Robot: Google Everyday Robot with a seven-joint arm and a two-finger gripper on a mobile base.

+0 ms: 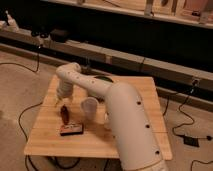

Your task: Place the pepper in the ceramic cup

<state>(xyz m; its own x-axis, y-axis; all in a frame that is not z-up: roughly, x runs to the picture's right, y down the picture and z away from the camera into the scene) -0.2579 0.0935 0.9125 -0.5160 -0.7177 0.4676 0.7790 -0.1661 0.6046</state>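
The gripper [64,100] hangs pointing down over the wooden counter [47,139], to the left of the ceramic cup [90,107] as seen here. It is partly open. Directly beneath it, left of the cup and apart from it, the dark-red pepper [65,114] stands on end, its top at the gripper; contact is unclear. A flat dark box [71,130] lies nearer the camera than the cup, to its left. The thick white arm [127,125] covers the counter right of the cup.
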